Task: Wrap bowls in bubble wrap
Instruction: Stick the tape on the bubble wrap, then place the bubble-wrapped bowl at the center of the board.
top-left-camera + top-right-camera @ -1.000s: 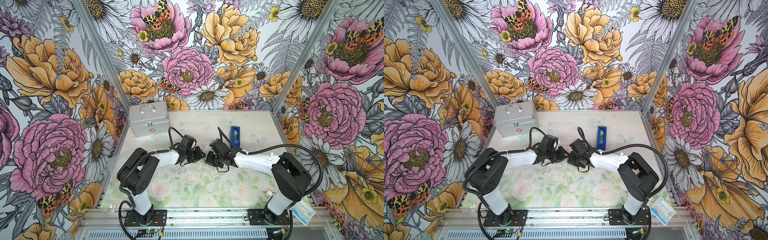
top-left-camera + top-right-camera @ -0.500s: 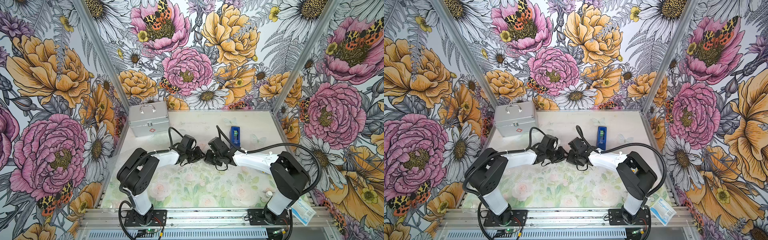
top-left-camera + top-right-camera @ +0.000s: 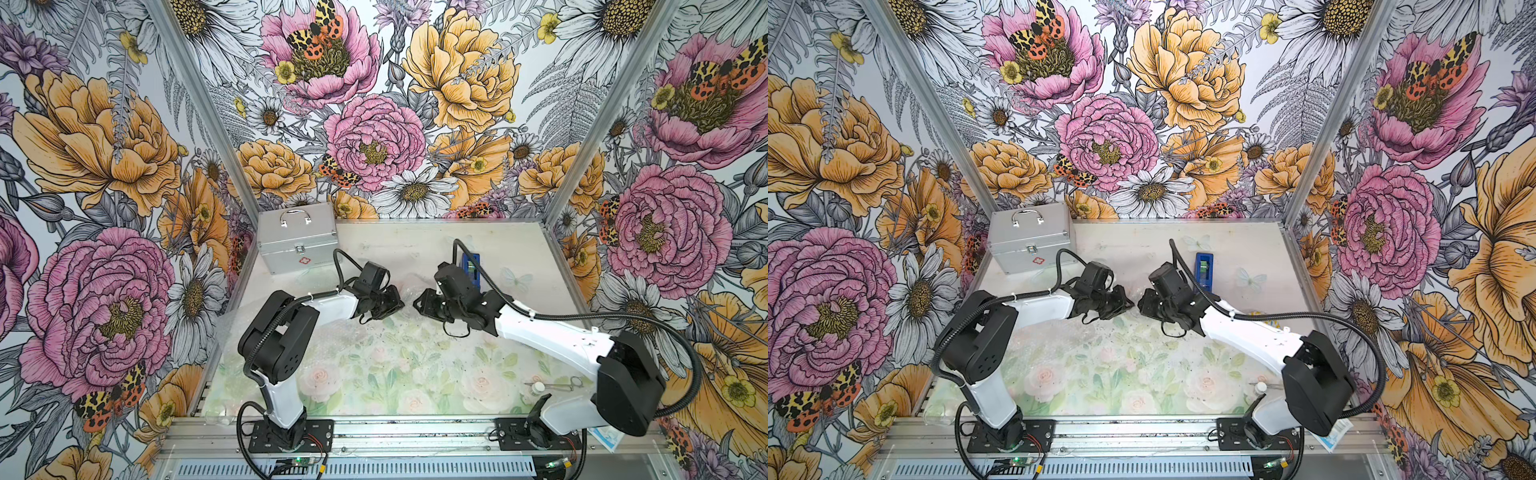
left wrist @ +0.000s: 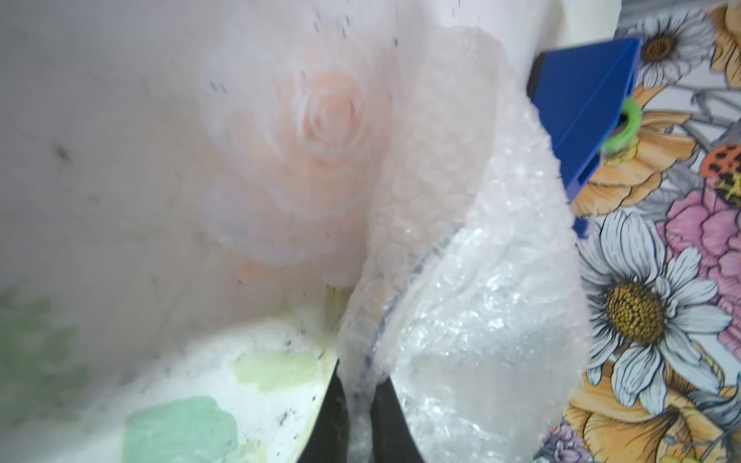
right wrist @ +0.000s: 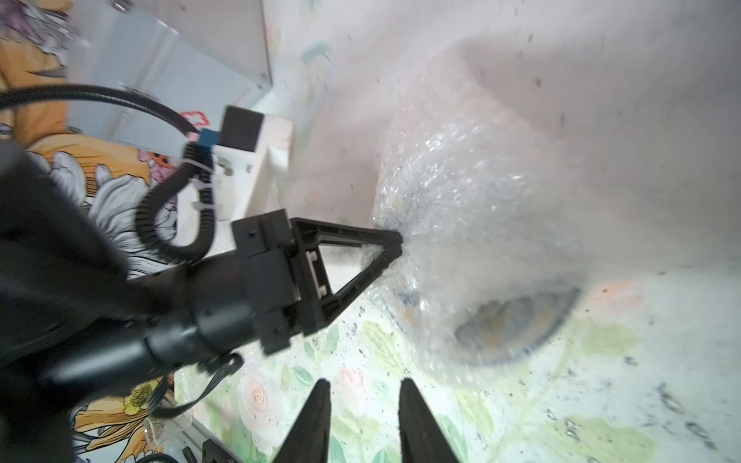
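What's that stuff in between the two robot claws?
A crumpled bundle of bubble wrap, clearest in the right wrist view. The left gripper pinches its edge; the right gripper is open, just short of it.

The gap between the left gripper (image 3: 400, 305) and the right gripper (image 3: 417, 304) is narrow and filled by crumpled bubble wrap (image 5: 461, 208). A silver case (image 3: 297, 245) blocks the far left corner, and a blue tape dispenser (image 3: 472, 266) stands just behind the right wrist. The near centre of the table (image 3: 415, 374) is unobstructed.

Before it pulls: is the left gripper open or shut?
Shut: the left gripper pinches a fold of bubble wrap between its tips.
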You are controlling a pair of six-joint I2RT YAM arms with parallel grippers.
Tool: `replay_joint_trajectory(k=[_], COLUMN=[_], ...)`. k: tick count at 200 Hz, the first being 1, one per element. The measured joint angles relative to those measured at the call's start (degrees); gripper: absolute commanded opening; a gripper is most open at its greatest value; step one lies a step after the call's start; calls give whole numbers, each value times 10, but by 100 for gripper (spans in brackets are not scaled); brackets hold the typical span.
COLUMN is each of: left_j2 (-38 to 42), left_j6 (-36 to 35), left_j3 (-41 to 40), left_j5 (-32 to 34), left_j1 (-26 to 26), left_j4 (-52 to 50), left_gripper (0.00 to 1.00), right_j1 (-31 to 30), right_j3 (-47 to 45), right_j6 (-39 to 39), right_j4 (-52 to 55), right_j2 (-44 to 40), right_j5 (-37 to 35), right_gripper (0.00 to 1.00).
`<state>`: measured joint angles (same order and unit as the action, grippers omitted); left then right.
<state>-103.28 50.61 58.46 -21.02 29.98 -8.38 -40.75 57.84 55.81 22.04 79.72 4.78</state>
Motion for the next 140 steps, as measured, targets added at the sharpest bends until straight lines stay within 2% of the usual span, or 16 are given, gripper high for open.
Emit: replay_joint_trajectory(k=[33, 55, 88, 106, 116, 131, 140], left_j2=[-50, -89, -131, -143, -145, -146, -146], left_j6=[0, -5, -18, -26, -29, -33, -39], left_j3=[87, 141, 185, 197, 200, 200, 200], left_j5=[13, 31, 60, 67, 71, 76, 82], left_j1=[-41, -55, -55, -55, -54, -53, -52], left_j4=[-14, -25, -43, -43, -43, -43, -45], left_gripper=[0, 0, 0, 0, 9, 34, 45], right_j1=[52, 89, 151, 163, 163, 156, 146], right_j3=[-23, -54, -104, -130, -140, -146, -146], right_j6=[-13, -18, -14, -6, 2, 5, 5], right_j4=[16, 26, 9, -23, -42, -60, -73], right_j2=[-79, -97, -93, -83, -77, -70, -63], right_j5=[-38, -39, 37, 86, 109, 131, 139], right_gripper=[35, 35, 35, 37, 39, 42, 44])
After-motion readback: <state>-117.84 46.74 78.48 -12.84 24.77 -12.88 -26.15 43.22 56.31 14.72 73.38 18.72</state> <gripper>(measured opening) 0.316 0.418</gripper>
